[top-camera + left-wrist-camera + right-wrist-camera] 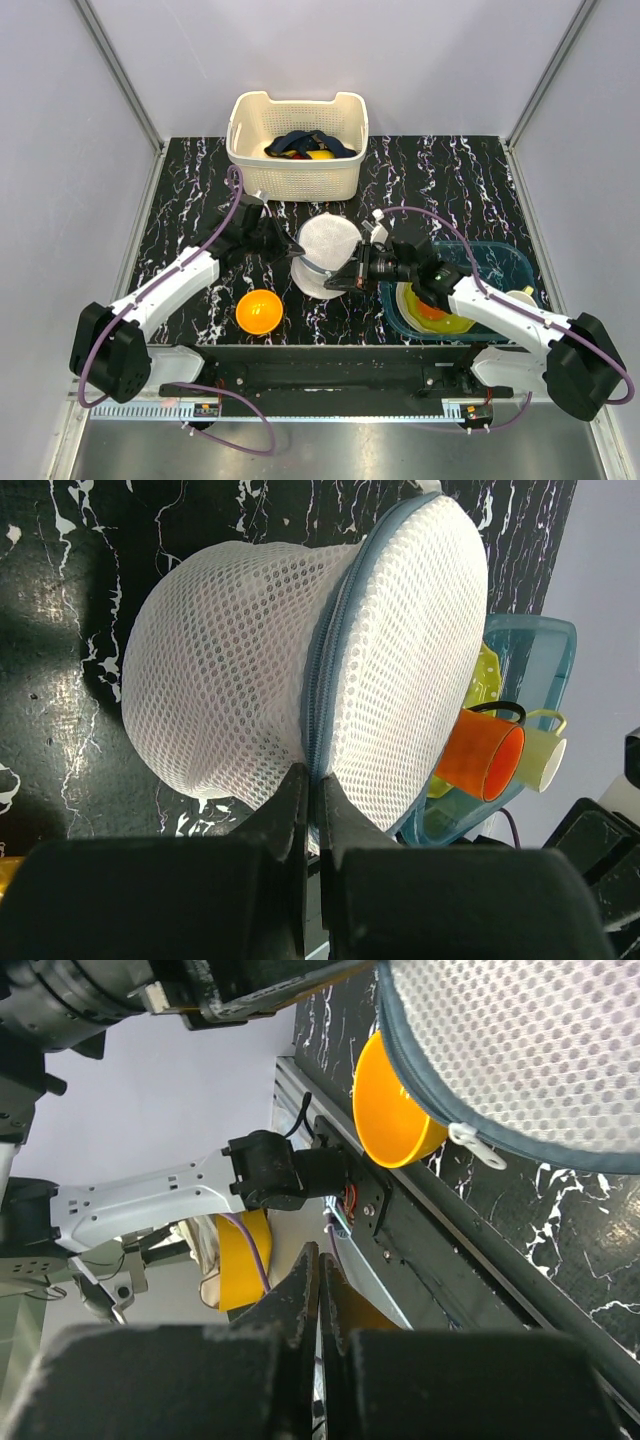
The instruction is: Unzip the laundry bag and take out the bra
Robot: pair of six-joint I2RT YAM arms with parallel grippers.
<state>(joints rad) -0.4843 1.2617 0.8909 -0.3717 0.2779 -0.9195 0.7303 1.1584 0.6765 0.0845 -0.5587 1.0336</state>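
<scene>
The laundry bag [325,250] is a round white mesh drum with a grey-blue zip band, tilted on the black marble table. It fills the left wrist view [300,670], where the zip [322,670] runs shut around its middle. My left gripper [288,248] [312,780] is shut on the bag's zip seam at its left side. My right gripper [342,280] [318,1258] is shut with nothing in it, just below the bag's right edge [520,1050]. The white zip pull [478,1144] hangs free from the bag's rim, apart from my right fingers. The bra is hidden.
A cream slotted basket [297,170] with dark navy and yellow clothes stands at the back. An orange bowl [260,311] [395,1110] sits front left. A teal tray [505,262] [540,650] at the right holds a yellow-green plate, an orange cup [485,755] and a pale yellow cup [545,762].
</scene>
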